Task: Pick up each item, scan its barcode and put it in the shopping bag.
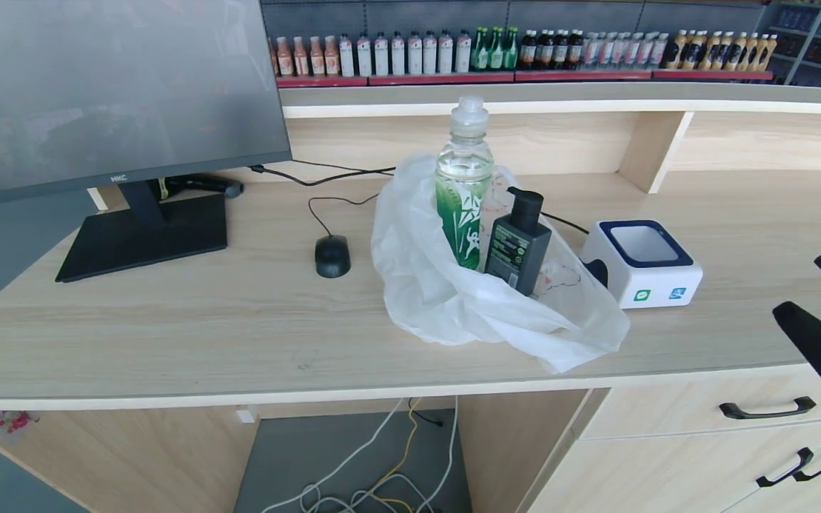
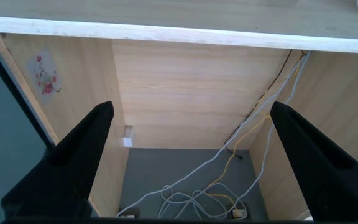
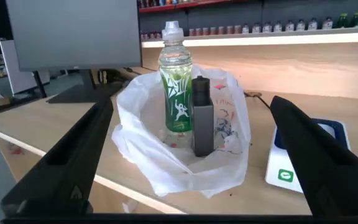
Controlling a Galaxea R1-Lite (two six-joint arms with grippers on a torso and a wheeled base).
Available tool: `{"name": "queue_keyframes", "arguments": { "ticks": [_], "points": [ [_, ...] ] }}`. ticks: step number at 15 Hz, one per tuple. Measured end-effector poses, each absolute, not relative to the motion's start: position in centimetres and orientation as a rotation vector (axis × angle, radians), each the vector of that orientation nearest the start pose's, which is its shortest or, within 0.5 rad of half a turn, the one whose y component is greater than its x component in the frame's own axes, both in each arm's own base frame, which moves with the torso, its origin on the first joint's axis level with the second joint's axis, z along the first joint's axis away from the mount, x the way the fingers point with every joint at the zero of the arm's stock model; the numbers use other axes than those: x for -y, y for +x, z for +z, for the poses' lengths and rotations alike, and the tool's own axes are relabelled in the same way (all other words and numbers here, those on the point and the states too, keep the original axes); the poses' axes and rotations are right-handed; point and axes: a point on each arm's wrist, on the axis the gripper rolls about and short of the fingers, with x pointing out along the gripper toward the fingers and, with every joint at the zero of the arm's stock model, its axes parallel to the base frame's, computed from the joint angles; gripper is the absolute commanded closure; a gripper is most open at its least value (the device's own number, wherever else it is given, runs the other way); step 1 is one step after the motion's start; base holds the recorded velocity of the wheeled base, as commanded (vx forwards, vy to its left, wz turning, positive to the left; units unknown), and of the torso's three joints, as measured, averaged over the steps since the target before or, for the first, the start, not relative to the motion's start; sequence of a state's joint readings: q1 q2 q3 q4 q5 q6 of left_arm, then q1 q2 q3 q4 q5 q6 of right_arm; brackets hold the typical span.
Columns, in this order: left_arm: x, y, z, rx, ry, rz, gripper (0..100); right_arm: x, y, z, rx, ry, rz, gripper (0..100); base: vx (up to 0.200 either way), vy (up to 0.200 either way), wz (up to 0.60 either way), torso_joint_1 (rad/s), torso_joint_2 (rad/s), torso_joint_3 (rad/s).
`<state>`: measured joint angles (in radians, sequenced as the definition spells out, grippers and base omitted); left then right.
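Observation:
A white plastic shopping bag (image 1: 453, 299) lies open on the wooden counter (image 1: 168, 320). Inside it stand a clear bottle with a green label (image 1: 464, 192) and a dark grey pump bottle (image 1: 517, 249), both upright and side by side. The white and blue barcode scanner (image 1: 642, 263) sits just right of the bag. My right gripper (image 1: 799, 283) is open off the counter's right front corner, apart from the bag (image 3: 148, 149) and holding nothing. In the left wrist view my left gripper (image 2: 191, 109) is open and empty below the counter's edge, facing the leg space.
A monitor (image 1: 111, 92) on a black stand occupies the counter's left, with a wired black mouse (image 1: 332, 255) between it and the bag. Drawers with black handles (image 1: 767, 411) lie under the right side. Loose cables (image 2: 204, 193) hang in the leg space. Shelves of bottles stand behind.

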<state>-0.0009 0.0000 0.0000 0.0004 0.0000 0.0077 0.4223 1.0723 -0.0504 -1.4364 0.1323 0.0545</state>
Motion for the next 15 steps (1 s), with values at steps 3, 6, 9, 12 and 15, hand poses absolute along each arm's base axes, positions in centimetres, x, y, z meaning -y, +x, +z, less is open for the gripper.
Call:
{"name": "queue_keyframes", "arguments": {
  "ticks": [3, 6, 9, 12, 15],
  "points": [
    [0.0, -2.3, 7.5, -0.002, 0.016, -0.001, 0, -2.8, 5.4, 17.3, 0.268, 0.106, 0.568, 0, 0.0, 0.0, 0.0, 0.0, 0.0, 0.0],
    [0.0, -2.3, 7.5, -0.002, 0.011, -0.002, 0, -1.2, 1.9, 13.1, 0.062, 0.013, 0.57, 0, 0.0, 0.0, 0.0, 0.0, 0.0, 0.0],
    [0.0, -2.3, 7.5, -0.001, 0.005, -0.001, 0, -0.3, -0.2, 9.6, -0.057, -0.09, 0.566, 0, 0.0, 0.0, 0.0, 0.0, 0.0, 0.0],
    [0.0, -2.3, 7.5, -0.001, -0.004, 0.0, 0, 0.3, -1.5, 8.2, -0.053, -0.111, 0.56, 0, 0.0, 0.0, 0.0, 0.0, 0.0, 0.0],
    [0.0, -2.3, 7.5, 0.0, -0.003, 0.0, 0, 0.3, -1.8, 8.1, -0.019, -0.109, 0.456, 0, 0.0, 0.0, 0.0, 0.0, 0.0, 0.0]
  ]
}}
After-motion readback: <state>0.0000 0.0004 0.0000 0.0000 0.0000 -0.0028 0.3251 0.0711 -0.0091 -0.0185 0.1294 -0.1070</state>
